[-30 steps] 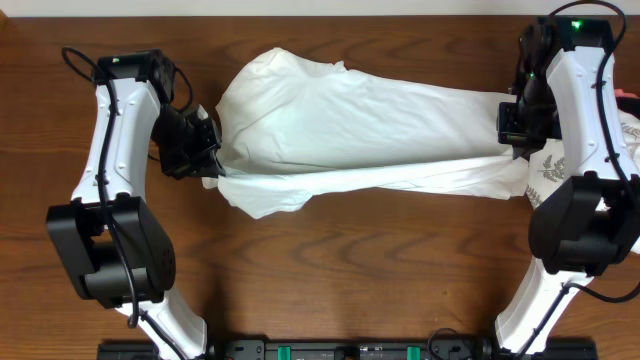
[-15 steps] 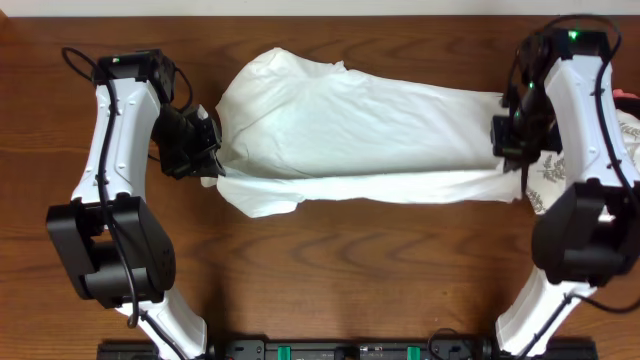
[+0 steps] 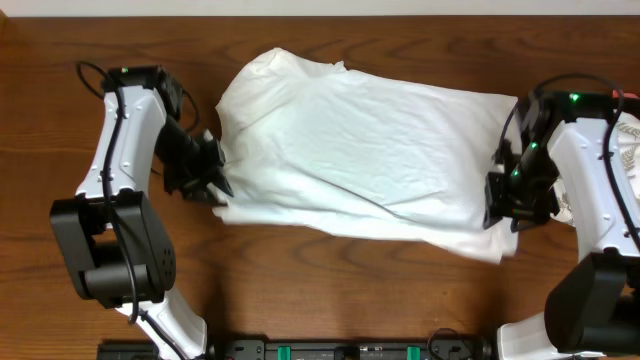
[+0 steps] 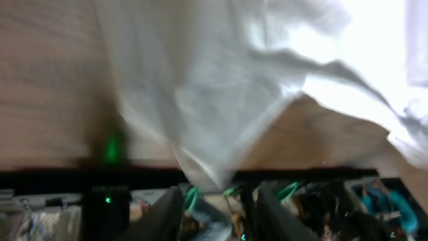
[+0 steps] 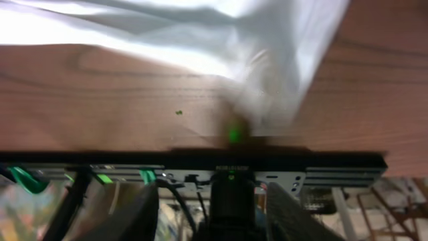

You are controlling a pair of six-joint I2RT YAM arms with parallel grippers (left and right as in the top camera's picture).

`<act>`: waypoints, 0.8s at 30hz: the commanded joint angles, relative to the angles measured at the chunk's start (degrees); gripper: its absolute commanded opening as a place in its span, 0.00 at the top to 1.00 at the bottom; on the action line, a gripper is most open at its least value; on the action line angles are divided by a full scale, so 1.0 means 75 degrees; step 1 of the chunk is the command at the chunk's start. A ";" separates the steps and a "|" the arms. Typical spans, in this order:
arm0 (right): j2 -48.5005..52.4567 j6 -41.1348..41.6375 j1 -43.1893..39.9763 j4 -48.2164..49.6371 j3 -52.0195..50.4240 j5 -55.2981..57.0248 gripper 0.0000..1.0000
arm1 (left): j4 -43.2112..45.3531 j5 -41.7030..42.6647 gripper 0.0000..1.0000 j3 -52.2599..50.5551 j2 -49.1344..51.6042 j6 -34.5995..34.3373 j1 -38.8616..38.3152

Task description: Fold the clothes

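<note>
Lying rumpled, the T-shirt (image 3: 360, 150) spans left claw (image 4: 215, 204) to right claw (image 5: 212, 201) (both parted; patterned cloth (image 3: 630, 135) beyond).

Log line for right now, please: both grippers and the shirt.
left gripper open at T-shirt edge | right gripper open at opposite edge | T-shirt lying on table

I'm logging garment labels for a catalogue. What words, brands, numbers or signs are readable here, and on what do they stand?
None: no text can be read in any view.
The T-shirt shows only plain white cloth from overhead, with no print or label in sight.
Both wrist views are too blurred to show any lettering.
</note>
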 commanded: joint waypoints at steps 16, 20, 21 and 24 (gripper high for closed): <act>-0.0087 0.0146 0.0102 0.3407 -0.0542 -0.0175 0.64 | 0.2658 -0.0058 0.58 -0.0373 -0.0737 -0.0254 -0.0047; -0.0085 0.0122 0.0248 0.4765 -0.0542 -0.0280 0.97 | 0.4377 -0.0058 0.58 -0.0373 -0.0933 -0.0248 -0.0175; -0.0085 0.0122 0.0315 0.5106 -0.0542 -0.0280 0.99 | 0.4809 -0.0058 0.59 -0.0373 -0.0930 -0.0248 -0.0233; 0.0009 0.0119 0.0475 0.5852 -0.0542 -0.0256 0.99 | 0.6114 -0.0061 0.73 -0.0376 -0.0877 0.0003 -0.0513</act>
